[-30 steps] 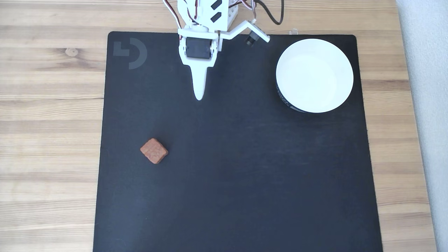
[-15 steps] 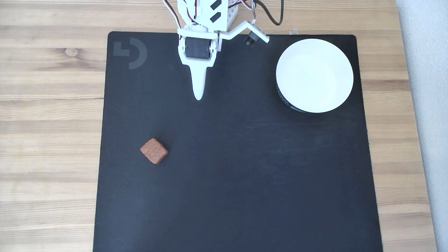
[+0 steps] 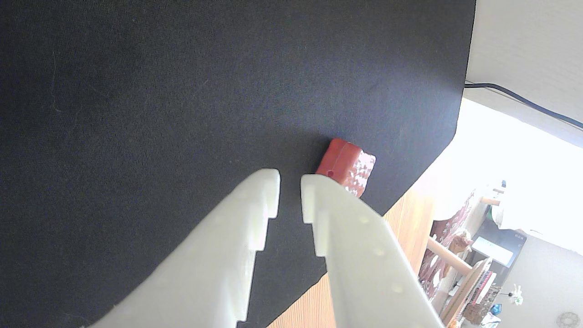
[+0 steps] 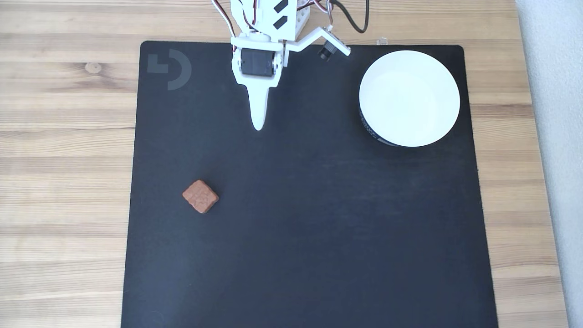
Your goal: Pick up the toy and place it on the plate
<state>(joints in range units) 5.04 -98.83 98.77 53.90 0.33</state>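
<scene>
The toy (image 4: 200, 196), a small reddish-brown square with a textured top, lies on the left part of the black mat, well below and left of my gripper (image 4: 258, 125) in the fixed view. In the wrist view the toy (image 3: 348, 166) sits just beyond the right fingertip, near the mat's edge. My gripper (image 3: 290, 182) is shut with only a narrow slit between its white fingers and nothing in it. The round white plate (image 4: 410, 98), with a dark outer side, stands empty at the mat's upper right.
A black mat (image 4: 319, 237) covers most of the wooden table (image 4: 63, 150). The arm's base and cables (image 4: 282, 18) are at the top edge. A pale surface (image 4: 560, 136) borders the table on the right.
</scene>
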